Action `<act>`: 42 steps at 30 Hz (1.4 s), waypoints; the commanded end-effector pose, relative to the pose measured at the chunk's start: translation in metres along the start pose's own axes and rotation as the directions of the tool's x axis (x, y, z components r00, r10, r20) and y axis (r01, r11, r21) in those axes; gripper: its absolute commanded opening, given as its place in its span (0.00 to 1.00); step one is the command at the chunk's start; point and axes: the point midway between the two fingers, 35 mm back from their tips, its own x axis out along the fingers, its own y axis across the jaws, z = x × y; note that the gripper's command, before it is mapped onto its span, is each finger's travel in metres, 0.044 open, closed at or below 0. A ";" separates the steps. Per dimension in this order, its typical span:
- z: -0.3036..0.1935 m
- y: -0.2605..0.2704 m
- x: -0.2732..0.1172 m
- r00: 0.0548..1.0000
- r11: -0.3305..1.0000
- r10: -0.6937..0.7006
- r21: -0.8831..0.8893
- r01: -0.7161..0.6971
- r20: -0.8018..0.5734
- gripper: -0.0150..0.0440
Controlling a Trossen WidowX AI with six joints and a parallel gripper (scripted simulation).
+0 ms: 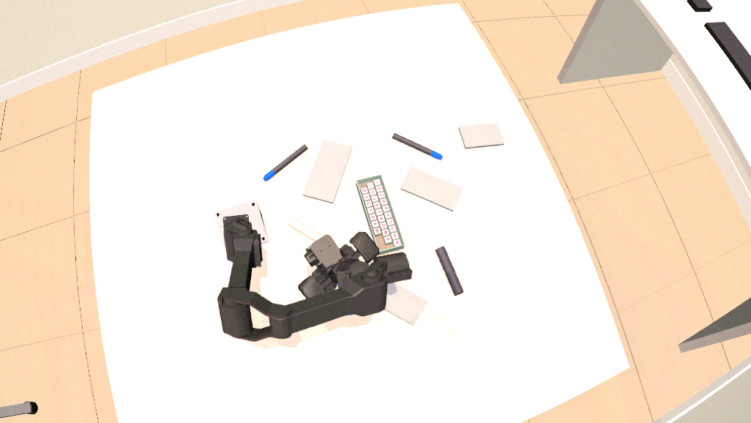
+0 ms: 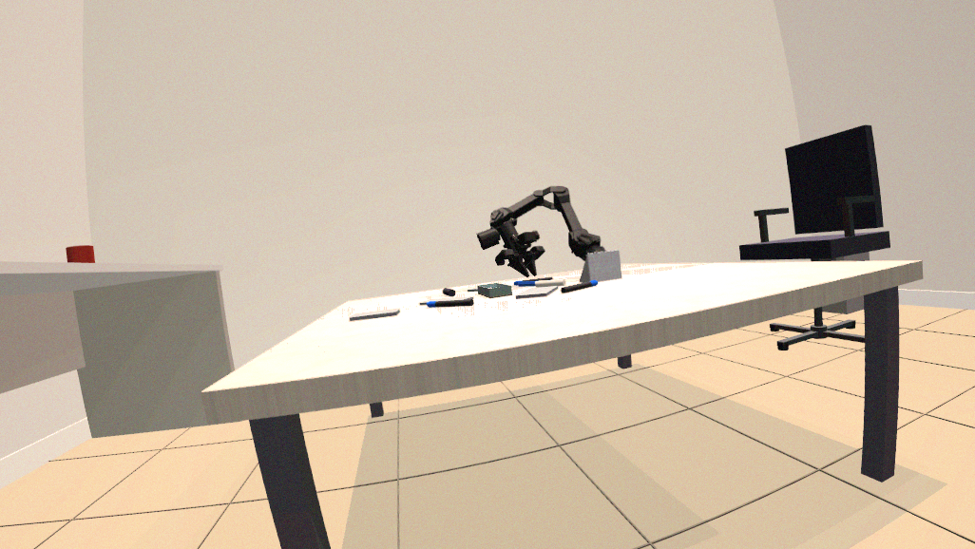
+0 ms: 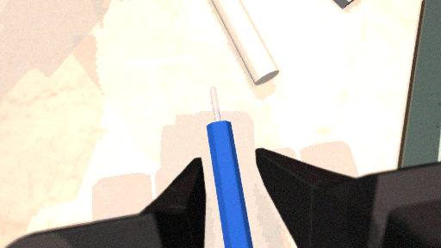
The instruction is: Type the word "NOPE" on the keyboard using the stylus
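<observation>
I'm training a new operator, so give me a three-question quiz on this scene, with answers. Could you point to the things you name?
1. True or false: the hand (image 1: 340, 268) (image 2: 530, 274) (image 3: 229, 160) is clamped on the blue stylus (image 1: 337, 285) (image 2: 524, 282) (image 3: 228, 185).
2. What colour is the casing of the keyboard (image 1: 380, 212) (image 2: 494, 291) (image 3: 431, 86)? a) red b) green c) yellow
3. Fill in: in the wrist view, the rod (image 1: 305, 229) (image 2: 552, 282) (image 3: 247, 43) beyond the stylus's tip is ____.

Key: 1 false; 2 b; 3 white.

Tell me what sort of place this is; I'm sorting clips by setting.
Probably an office or study: a wheeled armchair stands beside the large table, which bears a small lettered keyboard and scattered pens.
</observation>
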 end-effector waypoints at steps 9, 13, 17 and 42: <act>-0.005 0.001 0.009 1.000 1.000 0.005 -0.004 -0.005 -0.004 0.51; -0.007 0.001 0.011 1.000 1.000 0.005 -0.004 -0.005 -0.004 0.51; -0.008 0.001 0.014 1.000 1.000 0.005 -0.004 -0.005 -0.005 0.51; -0.012 0.001 0.021 1.000 1.000 0.002 0.000 -0.002 0.000 0.25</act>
